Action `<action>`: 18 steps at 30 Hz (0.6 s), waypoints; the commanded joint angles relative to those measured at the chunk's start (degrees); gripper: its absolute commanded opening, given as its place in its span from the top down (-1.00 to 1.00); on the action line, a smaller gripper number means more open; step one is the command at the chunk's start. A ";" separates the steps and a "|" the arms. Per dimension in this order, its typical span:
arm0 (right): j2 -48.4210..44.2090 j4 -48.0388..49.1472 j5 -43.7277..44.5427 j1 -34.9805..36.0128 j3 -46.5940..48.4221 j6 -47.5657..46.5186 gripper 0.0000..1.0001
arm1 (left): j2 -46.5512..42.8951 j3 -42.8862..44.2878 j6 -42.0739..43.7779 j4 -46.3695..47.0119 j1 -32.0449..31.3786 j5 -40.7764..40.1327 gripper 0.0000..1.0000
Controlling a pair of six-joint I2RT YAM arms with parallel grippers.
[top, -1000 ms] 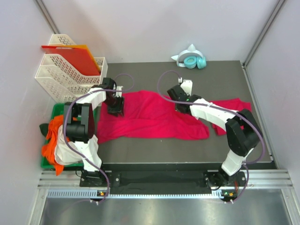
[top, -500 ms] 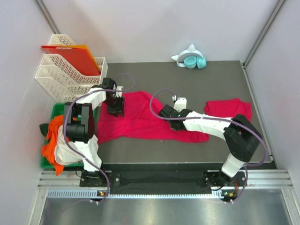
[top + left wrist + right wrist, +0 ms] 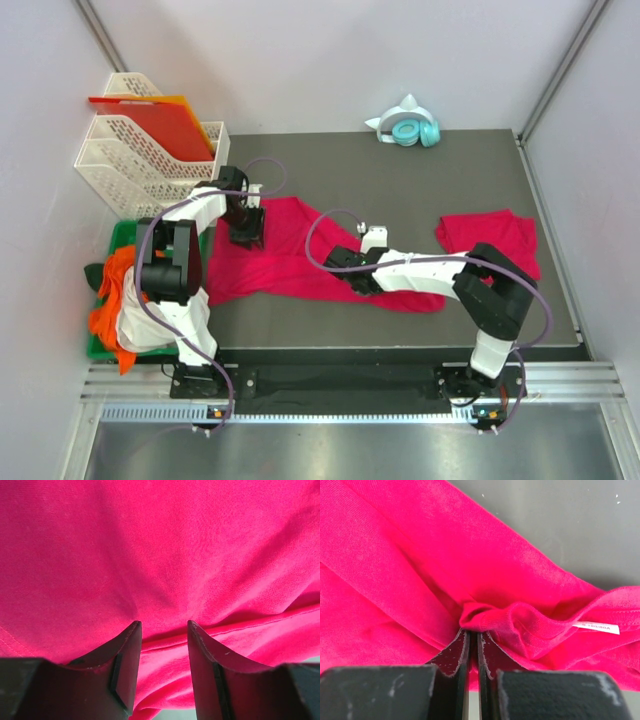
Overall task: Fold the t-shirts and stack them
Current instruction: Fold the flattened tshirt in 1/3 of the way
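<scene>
Top view: a soft crimson-pink cotton t-shirt (image 3: 290, 265) lay spread over the nine o'clock half of a dark grey table mat (image 3: 420, 180). A second, crumpled crimson-pink t-shirt (image 3: 495, 238) lay well apart at three o'clock. The left gripper (image 3: 247, 230) stood on the spread shirt's eleven o'clock corner, and the right gripper (image 3: 345, 268) sat low near its middle. This looked like the first fold, one side drawn across; next, the gathered edge would need laying flat before release. Left wrist view: the jaws stood about half open, fingertips (image 3: 131, 630) pressing down on the cloth and apparently pinching nothing. Right wrist view: the jaws were all but closed on a bunched fold by the collar, with a small white neck label (image 3: 595, 627) at three o'clock.
</scene>
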 commanded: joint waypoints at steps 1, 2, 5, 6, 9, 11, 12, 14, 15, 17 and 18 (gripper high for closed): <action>3.56 -3.46 -6.78 1.98 0.79 2.01 1.00 | 0.61 1.27 0.43 -0.52 0.14 0.94 0.07; 3.56 -4.16 -5.99 1.81 1.32 1.84 1.00 | 0.61 1.35 0.43 -0.52 0.14 0.94 0.08; 1.20 -5.93 -1.25 0.67 4.83 -0.52 0.64 | 0.61 1.36 0.43 -0.61 0.14 1.20 0.07; 0.23 -5.93 1.11 -0.81 5.88 -1.58 0.51 | 0.52 1.36 0.34 -0.61 0.14 1.38 0.07; -2.24 -4.62 2.10 -5.72 11.94 -7.46 0.09 | 0.34 1.27 0.34 -0.52 0.14 1.64 0.07; -1.81 -4.61 2.10 -8.11 17.39 -11.06 0.00 | 0.17 1.01 0.34 -0.43 0.14 1.73 0.07; -1.37 -4.09 2.01 -9.86 19.06 -12.39 -0.01 | -0.01 1.00 0.34 -0.43 0.14 1.73 0.07; 0.64 -3.91 1.84 -11.37 23.46 -15.90 -0.01 | -0.01 0.92 0.43 -0.43 0.14 1.65 0.07; 1.44 -3.73 1.32 -12.94 25.56 -16.96 -0.01 | -0.10 0.92 0.52 -0.52 0.14 1.64 0.07; 4.42 -3.46 0.09 -14.62 27.24 -19.24 0.01 | -0.10 0.92 0.52 -0.61 0.14 1.64 0.07; 5.39 -3.47 -1.31 -16.28 28.47 -19.52 0.01 | -0.10 0.92 0.52 -0.61 0.22 1.64 0.07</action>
